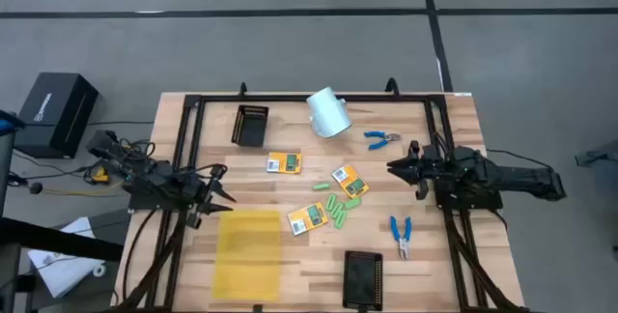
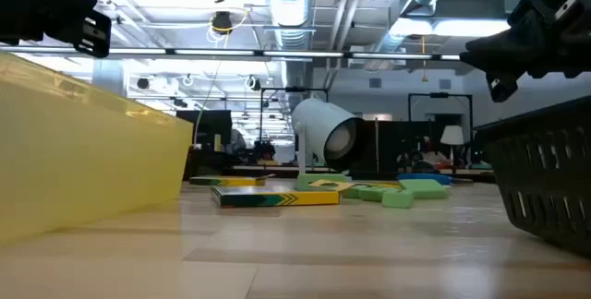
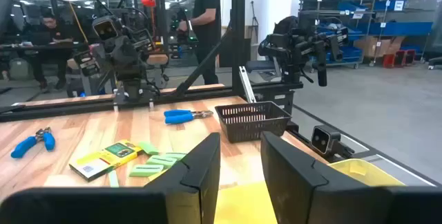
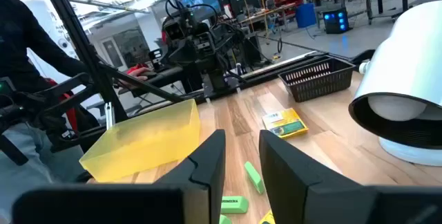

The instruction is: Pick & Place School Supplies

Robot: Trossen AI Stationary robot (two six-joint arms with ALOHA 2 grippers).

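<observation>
Both arms were raised at the table's side edges, pointing inward. The left gripper sat well above the table near the yellow tray, fingers a little apart and empty. The right gripper was the same, slightly parted, holding nothing. The orange-yellow boxes, green pieces and blue-handled tools lay scattered mid-table between them, with bare wood around.

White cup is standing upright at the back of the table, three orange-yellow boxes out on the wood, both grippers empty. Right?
Not quite: the white thing is a lamp, not a cup, its open shade showing in the low view. The rest holds: three orange-yellow boxes lie on the wood, and the left gripper and right gripper hold nothing.
</observation>
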